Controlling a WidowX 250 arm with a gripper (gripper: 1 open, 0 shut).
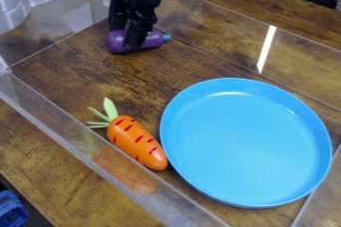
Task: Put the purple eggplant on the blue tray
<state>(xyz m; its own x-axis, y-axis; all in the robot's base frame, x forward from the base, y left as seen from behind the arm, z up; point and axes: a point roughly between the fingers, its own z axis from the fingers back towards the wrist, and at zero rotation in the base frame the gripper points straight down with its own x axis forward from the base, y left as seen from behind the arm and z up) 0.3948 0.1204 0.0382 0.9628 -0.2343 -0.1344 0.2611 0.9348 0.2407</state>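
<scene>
The purple eggplant [143, 40] lies on the wooden table at the back left, inside the clear-walled bin. My black gripper [132, 27] is lowered right over it, with its fingers spread on either side of the eggplant's upper part. The jaws look open and not clamped. The gripper hides part of the eggplant. The blue tray [248, 139] is a large round plate at the front right, with nothing on it, well away from the gripper.
An orange carrot [136, 141] with green leaves lies just left of the tray's rim. Clear plastic walls [54, 121] enclose the work area at the left and front. A cloth shows at the far left corner.
</scene>
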